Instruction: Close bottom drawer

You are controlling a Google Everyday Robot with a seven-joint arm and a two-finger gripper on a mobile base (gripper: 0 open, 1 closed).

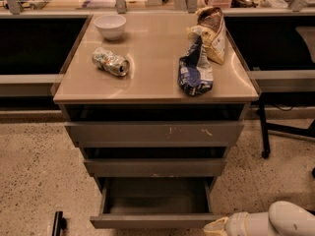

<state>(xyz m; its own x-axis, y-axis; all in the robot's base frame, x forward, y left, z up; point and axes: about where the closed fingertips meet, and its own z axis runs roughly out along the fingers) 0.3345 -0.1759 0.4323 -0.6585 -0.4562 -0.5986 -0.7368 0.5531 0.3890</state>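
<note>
The bottom drawer (pixel 155 221) is the lowest of three grey drawers in the cabinet. It stands pulled out, and its empty inside shows from above. Its plain flat front faces the lower edge of the camera view. The gripper (pixel 215 227) is at the bottom right, at the right end of the drawer's front, on a white arm (pixel 275 222) that comes in from the right. Only its pale tip shows.
On the cabinet top (pixel 152 85) are a white bowl (pixel 110 26), a crushed can (pixel 110 62), a blue chip bag (pixel 195 70) and a yellow-brown bag (pixel 211 27). The top drawer (pixel 154 132) and middle drawer (pixel 155 167) stand slightly out. A chair leg (pixel 264 132) is at right.
</note>
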